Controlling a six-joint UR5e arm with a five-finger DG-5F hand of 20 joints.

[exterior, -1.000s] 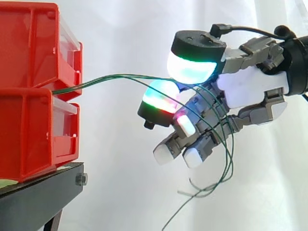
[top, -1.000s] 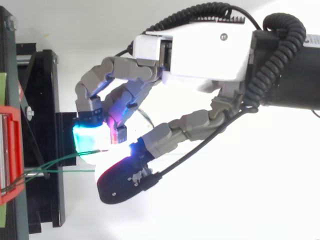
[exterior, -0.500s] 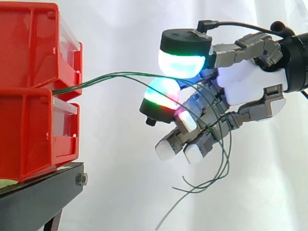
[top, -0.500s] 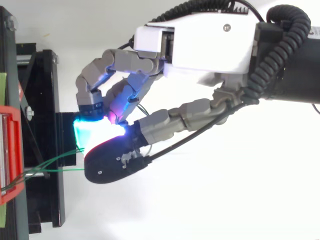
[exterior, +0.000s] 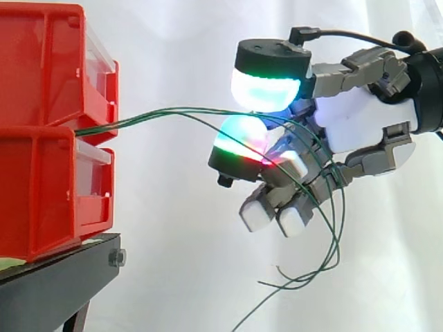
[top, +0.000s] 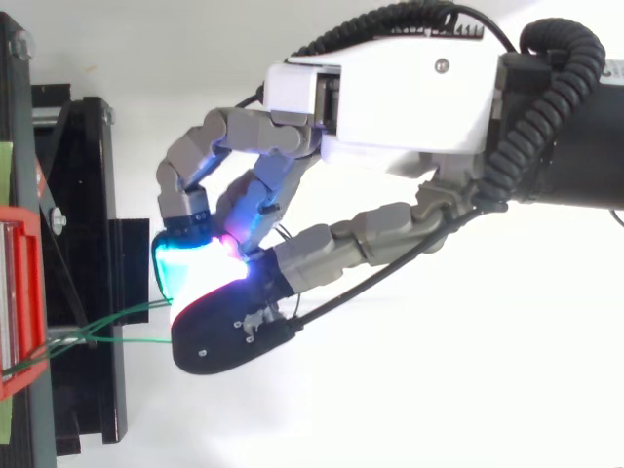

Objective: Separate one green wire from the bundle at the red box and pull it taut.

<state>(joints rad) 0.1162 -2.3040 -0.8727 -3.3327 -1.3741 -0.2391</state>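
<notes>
Progress partial: curled fingers (exterior: 266, 90) of the hand (exterior: 360, 124) pinch thin green wires (exterior: 138, 116) running away from them to stacked red plastic boxes (exterior: 48, 124), apparently several slack strands together, so separating and tautening look undone.

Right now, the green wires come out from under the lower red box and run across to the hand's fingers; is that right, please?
Not quite: the green wires come out between the upper red box and the lower red box, not from under it, as the side view shows. They do run across to the fingers of the hand.
</notes>
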